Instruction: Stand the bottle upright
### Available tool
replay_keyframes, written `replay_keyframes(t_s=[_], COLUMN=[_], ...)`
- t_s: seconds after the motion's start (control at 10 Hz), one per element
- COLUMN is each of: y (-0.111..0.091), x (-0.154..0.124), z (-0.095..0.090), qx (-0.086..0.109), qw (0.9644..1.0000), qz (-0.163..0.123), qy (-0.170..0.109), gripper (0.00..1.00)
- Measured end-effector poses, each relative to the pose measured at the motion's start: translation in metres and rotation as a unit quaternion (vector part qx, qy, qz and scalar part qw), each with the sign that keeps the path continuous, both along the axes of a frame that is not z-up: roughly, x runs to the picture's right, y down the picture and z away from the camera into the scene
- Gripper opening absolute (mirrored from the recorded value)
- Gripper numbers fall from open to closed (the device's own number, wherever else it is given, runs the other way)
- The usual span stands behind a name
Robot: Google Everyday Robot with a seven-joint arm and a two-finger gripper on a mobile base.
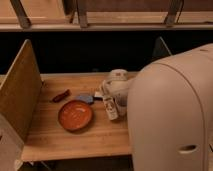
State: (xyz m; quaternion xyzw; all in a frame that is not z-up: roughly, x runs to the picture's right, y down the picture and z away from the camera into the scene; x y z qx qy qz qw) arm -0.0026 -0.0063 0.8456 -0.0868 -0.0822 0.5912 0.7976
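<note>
The bottle (111, 109) is small, whitish and slim, with a pale label bearing dark print. It is held up above the wooden table (75, 142) just right of the orange plate (75, 115), its long axis pointing away from me. My gripper (106, 97) hangs from the white wrist (117, 86) right over the bottle's far end. Its grip on the bottle is hidden by the wrist.
A dark red object (61, 96) and a small blue object (86, 98) lie behind the plate. A tall wooden panel (20, 92) walls the table's left side. My bulky white arm shell (172, 115) blocks the right of the view.
</note>
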Motion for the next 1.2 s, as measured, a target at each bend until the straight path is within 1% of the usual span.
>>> replay_keyframes(t_s=[0.1, 0.3, 0.7, 1.0, 1.2], y=[-0.002, -0.003, -0.003, -0.007, -0.023], x=[0.000, 0.000, 0.000, -0.003, -0.018], z=[0.000, 0.001, 0.001, 0.002, 0.005], qx=[0.006, 0.010, 0.010, 0.014, 0.029], qw=[1.0000, 0.9999, 0.9999, 0.9998, 0.9990], qz=[-0.004, -0.011, -0.010, -0.011, -0.018], qy=[0.000, -0.001, -0.001, -0.006, -0.027], gripper=[0.00, 0.00, 0.00, 0.00, 0.00])
